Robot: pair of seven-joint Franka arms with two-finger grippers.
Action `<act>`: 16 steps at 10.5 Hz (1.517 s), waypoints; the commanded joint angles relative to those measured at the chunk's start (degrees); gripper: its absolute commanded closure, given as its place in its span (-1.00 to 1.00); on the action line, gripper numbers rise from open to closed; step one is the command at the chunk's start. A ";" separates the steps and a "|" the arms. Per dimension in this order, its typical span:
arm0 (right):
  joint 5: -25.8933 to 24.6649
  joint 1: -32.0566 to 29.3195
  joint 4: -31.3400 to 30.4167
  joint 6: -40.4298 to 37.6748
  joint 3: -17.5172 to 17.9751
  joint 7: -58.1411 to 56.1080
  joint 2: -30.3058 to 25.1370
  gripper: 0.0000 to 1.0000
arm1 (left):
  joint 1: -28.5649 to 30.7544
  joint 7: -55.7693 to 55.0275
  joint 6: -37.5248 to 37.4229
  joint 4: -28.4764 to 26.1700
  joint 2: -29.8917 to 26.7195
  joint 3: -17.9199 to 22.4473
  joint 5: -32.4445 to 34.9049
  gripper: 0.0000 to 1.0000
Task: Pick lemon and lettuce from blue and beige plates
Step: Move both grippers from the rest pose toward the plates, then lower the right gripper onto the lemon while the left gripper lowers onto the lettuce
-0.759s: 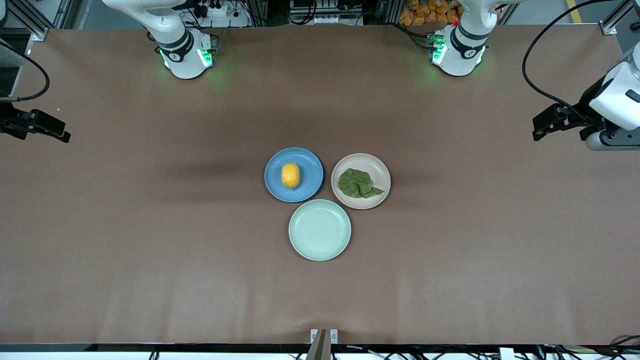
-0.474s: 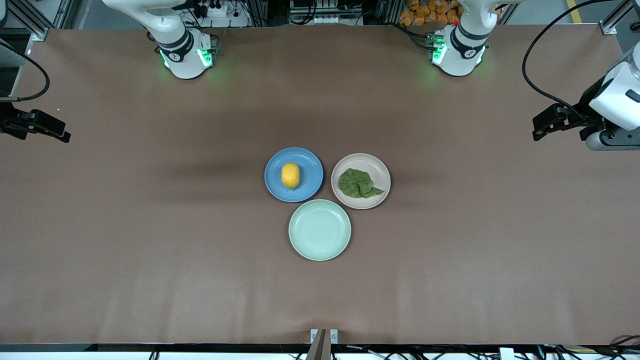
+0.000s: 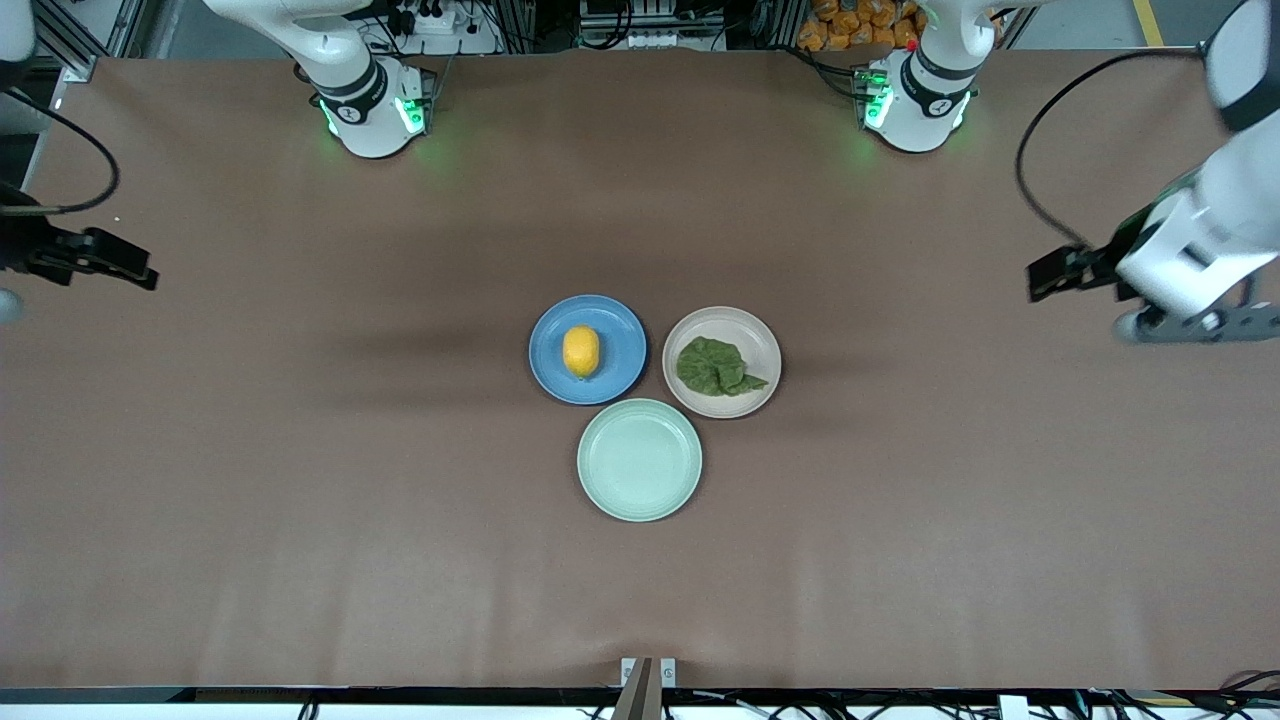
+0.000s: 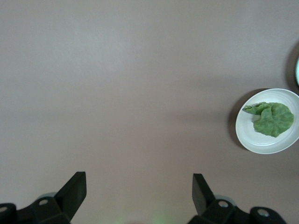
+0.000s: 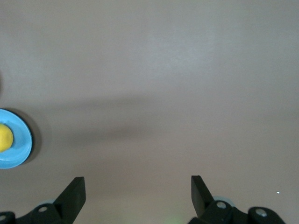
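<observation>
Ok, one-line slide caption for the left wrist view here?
Left gripper, jaws open, over bare table; lettuce lies on the beige plate, not yet reached.

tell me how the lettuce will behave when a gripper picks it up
The lettuce is one thin, crinkled leaf lying flat on the beige plate, so it will probably flop and droop. It looks very light, and may tear if pinched hard.

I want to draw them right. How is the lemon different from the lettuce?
The lemon is bright yellow; the lettuce is dark green. The lemon is a plump, smooth oval; the lettuce is a flat, crinkled leaf with a pointed tip. The lemon covers little of its blue plate; the lettuce spreads wider on its beige plate. Both lie alone on a round plate, untouched by any gripper.
</observation>
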 commanded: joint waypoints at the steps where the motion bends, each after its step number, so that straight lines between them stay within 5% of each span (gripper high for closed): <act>1: 0.94 3.33 -0.70 2.60 0.25 1.05 2.85 -1.00 | -4.27 -10.15 4.12 1.03 7.25 -0.37 -1.24 -1.00; 6: 7.88 8.08 -7.48 16.33 6.47 6.67 10.39 -1.00 | -14.28 -29.91 15.47 1.82 19.56 -0.37 -1.33 -1.00; 10: 8.15 12.13 -7.83 27.37 13.15 27.03 18.49 -1.00 | -22.11 -45.58 25.66 1.74 27.13 -0.28 -2.73 -1.00; 16: 7.53 21.09 -12.46 46.27 14.31 37.08 27.56 -1.00 | -28.00 -50.16 32.09 1.39 32.68 0.16 -2.21 -1.00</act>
